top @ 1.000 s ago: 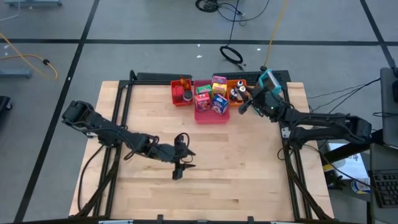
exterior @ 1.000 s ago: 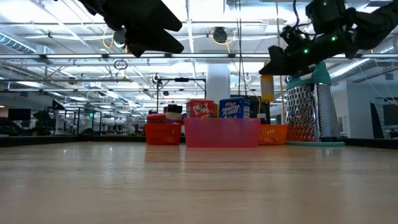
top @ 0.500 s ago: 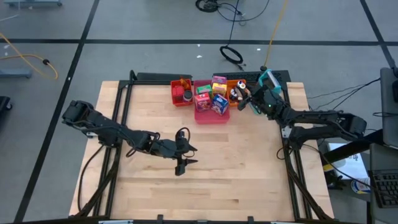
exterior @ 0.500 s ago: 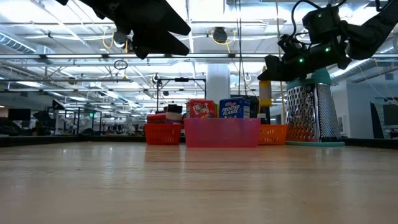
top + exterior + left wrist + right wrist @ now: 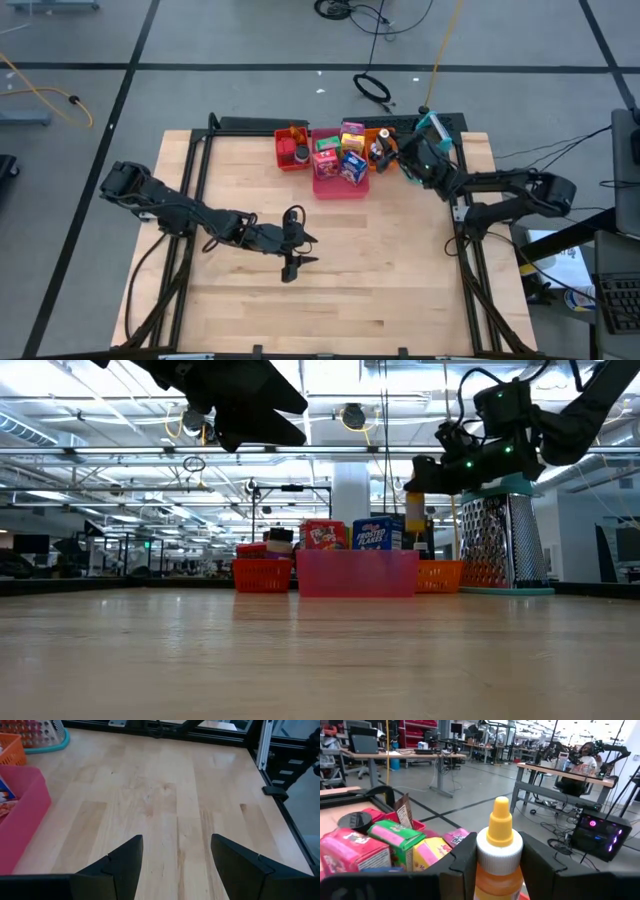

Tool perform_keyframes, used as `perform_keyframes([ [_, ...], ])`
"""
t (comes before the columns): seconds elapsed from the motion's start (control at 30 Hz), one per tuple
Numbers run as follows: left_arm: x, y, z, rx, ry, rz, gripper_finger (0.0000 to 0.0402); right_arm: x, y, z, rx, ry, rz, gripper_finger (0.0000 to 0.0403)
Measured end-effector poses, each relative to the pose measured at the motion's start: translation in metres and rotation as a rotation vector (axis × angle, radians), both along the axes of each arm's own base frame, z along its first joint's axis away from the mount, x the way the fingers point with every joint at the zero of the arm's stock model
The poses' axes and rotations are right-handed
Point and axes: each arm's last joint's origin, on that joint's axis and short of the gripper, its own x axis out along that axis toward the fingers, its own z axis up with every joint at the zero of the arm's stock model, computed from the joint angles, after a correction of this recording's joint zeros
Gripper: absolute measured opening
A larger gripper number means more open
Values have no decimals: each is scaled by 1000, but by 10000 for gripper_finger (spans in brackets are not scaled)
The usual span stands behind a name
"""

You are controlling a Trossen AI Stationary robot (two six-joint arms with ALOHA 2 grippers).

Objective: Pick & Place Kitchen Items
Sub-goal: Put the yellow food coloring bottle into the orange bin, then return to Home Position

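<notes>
Table (image 5: 400, 250): pink tray (image 5: 335, 186) holds boxes (image 5: 352, 166).

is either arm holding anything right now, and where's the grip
The right gripper holds a small yellow-capped bottle by its neck, under the white collar. The left gripper holds nothing.

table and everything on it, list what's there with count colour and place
table: one, light wood, centre of the high view
trays: three in a row at the far edge, red, pink, orange
boxes: several, yellow, green, blue, pink, in the pink tray
grater: one, metal with teal trim, far right edge
bottle: one, orange with yellow cap and white collar, held above the orange tray
person: one, seated in the room behind
left gripper: dark, fingers open, over bare wood
right gripper: dark, fingers shut on the bottle
</notes>
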Motion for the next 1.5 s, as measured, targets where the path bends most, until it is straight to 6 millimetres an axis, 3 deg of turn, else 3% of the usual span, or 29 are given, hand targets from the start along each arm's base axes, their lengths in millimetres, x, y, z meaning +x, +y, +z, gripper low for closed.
perform_keyframes([
  [0.37, 0, 0, 0, 5, 0, -6, 237, -3, -9, -11, 38, 33, -41, 126],
  [1.17, 0, 0, 0, 4, -1, -5, 237, -3, -9, -17, 93, 45, -52, 153],
  [1.5, 0, 3, 0, 43, -14, 71, 237, 6, 10, -28, 191, 56, 55, 145],
])
